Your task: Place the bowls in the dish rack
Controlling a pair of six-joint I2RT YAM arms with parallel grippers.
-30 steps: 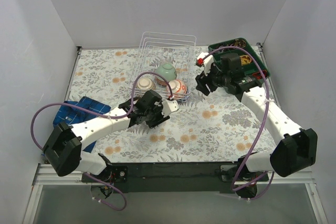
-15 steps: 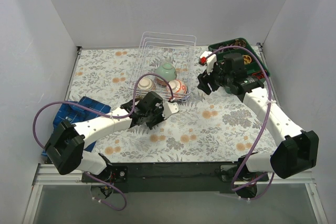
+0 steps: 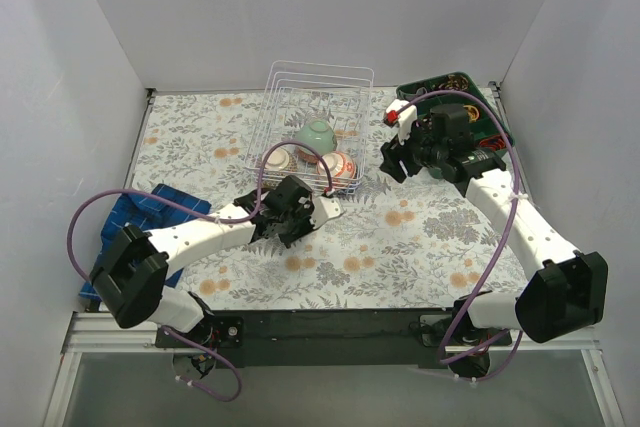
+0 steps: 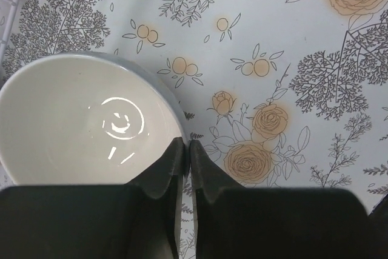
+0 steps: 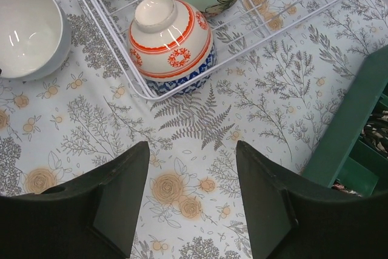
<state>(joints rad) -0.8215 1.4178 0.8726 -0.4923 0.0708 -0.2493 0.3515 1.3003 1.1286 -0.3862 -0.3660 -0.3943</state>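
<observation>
White bowl (image 4: 79, 125) pinched at rim by left tool (image 4: 187, 150), just outside rack (image 3: 300, 87) | green bowl (image 3: 316, 135), orange bowl (image 3: 341, 167), brown-patterned bowl (image 3: 278, 159) already racked | right tool (image 5: 191, 150) spread, nothing held

Top: high, from behind me, facing down over the whole table (image 3: 420, 247).
Left wrist: close, straight down.
Right wrist: farther back; shares the white bowl (image 5: 27, 28) with left.

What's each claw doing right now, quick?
Left claw: closed on the white bowl's rim.
Right claw: open, holding nothing.
</observation>
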